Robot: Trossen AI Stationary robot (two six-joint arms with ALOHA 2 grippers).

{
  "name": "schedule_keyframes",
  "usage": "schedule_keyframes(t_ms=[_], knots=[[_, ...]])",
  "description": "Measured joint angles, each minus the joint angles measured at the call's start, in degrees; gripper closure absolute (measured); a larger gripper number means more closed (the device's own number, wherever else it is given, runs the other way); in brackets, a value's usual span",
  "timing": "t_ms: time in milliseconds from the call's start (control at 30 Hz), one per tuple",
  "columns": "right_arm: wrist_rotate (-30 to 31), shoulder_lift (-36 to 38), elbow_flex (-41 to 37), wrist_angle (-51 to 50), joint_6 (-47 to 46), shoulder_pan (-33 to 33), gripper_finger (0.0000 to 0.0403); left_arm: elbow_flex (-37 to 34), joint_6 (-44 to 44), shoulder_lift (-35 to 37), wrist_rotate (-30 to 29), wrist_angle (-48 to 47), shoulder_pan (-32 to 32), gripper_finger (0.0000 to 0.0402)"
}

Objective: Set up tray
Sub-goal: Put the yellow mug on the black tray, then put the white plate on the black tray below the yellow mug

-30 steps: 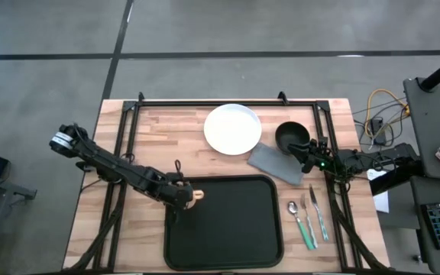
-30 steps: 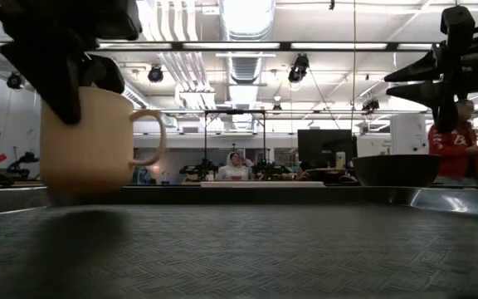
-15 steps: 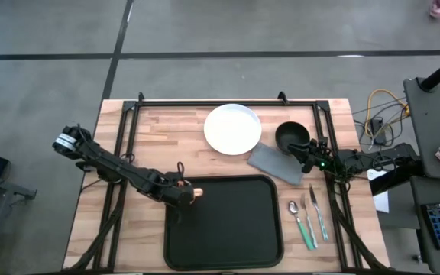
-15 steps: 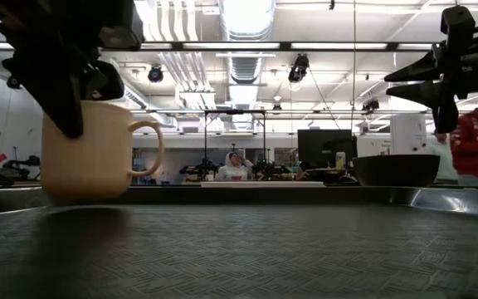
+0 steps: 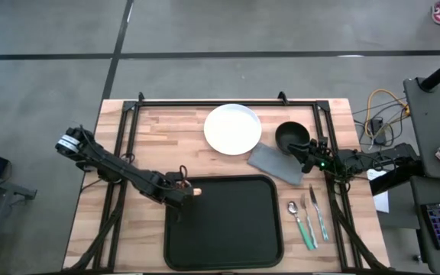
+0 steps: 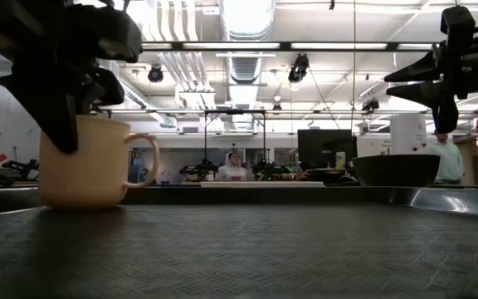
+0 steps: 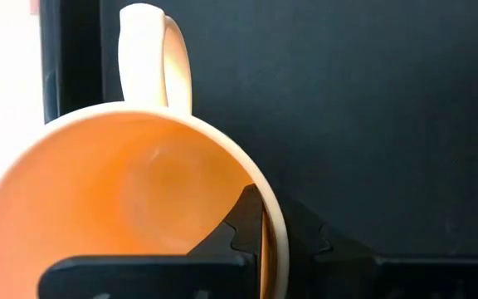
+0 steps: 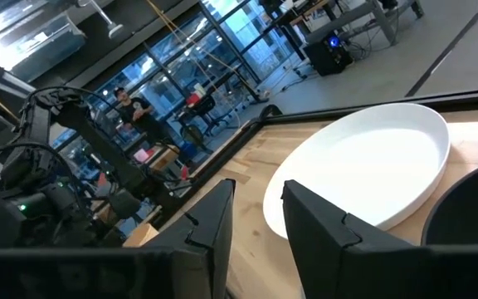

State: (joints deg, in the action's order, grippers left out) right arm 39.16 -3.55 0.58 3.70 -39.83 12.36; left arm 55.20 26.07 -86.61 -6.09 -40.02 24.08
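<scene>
My left claw [image 5: 183, 192] is clamped shut on the rim of the mug [image 6: 85, 162], one finger inside the cup, one outside. Mug sits upright at the tray's [image 5: 228, 252] far-left corner, directly under the claw; in the low view its base looks down on the tray or a hair above, can't tell which.

Risks from here, as I judge it:
- Letting go before the base is truly seated: mug drops and rocks, maybe tips.
- It's close to the tray rim; if the base straddles the raised edge it'll sit tilted or slide off onto the tabletop [image 5: 140, 141].
- Pulling up w/ the inner finger dragging on the wall would lift or topple the mug. Need to spread fully, then rise straight.

Tray lies flat, just right of and nearer than the left claw, long axis running left-to-right across the tabletop. Mug handle [image 7: 154, 54] points away from the claw along the tray's far edge.

Right claw [image 5: 309, 155] hangs part open, empty, beside the bowl [image 5: 292, 136], plate [image 8: 372, 170] beyond it.
</scene>
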Motion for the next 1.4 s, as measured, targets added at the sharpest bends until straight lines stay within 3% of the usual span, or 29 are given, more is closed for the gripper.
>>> schedule_keyframes(t_ms=[233, 500, 667, 1033, 1267, 1400], knots=[[-0.04, 0.01, 0.00, 0.00, -0.04, 0.00, 0.0301, 0.04, -0.48, -0.15, 0.01, -0.03, 0.01, 0.0399], [-0.02, 0.00, 0.00, 0.00, -0.04, 0.00, 0.0306, -0.22, 0.97, -0.33, 0.20, -0.39, -0.12, 0.0365], [-0.02, 0.00, 0.00, 0.00, -0.04, 0.00, 0.0301, 0.01, 1.02, -0.30, 0.22, -0.82, -0.12, 0.0314], [-0.04, 0.00, 0.00, 0.00, -0.22, 0.00, 0.0305, 6.71, -1.98, 0.31, 0.20, -5.54, -0.11, 0.0152], [-0.04, 0.00, 0.00, 0.00, -0.09, 0.00, 0.0307, 13.78, -3.37, 0.42, 0.01, -13.18, -0.11, 0.0134], [-0.04, 0.00, 0.00, 0.00, -0.09, 0.00, 0.0307, 18.15, -5.74, 0.42, -0.96, -11.74, -0.56, 0.0134]])
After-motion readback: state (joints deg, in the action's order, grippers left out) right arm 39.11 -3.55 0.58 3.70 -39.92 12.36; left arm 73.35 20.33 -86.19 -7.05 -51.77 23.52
